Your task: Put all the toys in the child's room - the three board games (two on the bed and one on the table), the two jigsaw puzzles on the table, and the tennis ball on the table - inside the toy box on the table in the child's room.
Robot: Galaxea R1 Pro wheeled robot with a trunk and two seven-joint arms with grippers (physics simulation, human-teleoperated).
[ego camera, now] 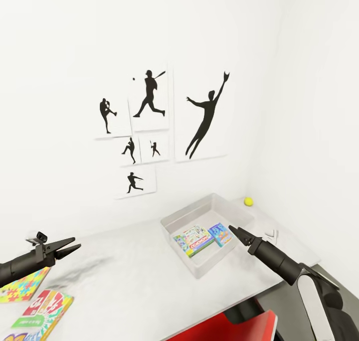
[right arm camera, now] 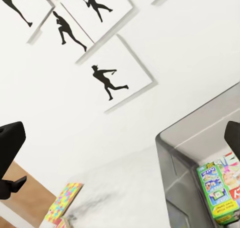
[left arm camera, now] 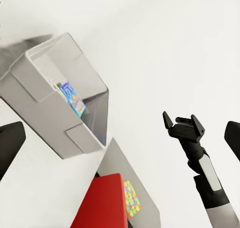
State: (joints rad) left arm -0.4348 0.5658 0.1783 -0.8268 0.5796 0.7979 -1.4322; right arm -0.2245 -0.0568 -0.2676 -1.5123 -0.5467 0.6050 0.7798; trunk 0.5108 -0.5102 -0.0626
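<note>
Nearest, at the tabletop's front-left corner, lie a board game and a jigsaw puzzle, both just below the left tool, whose fingers stand apart and empty. That arm is judged the nearer; the game's long axis runs diagonally, away and rightward. The right tool, fingers seemingly also apart and empty, hovers at the toy box, where two board games already lie. Farthest, beyond the box, rests the tennis ball.

Both arms reach forward — left gripper and right gripper jaws parted.
</note>
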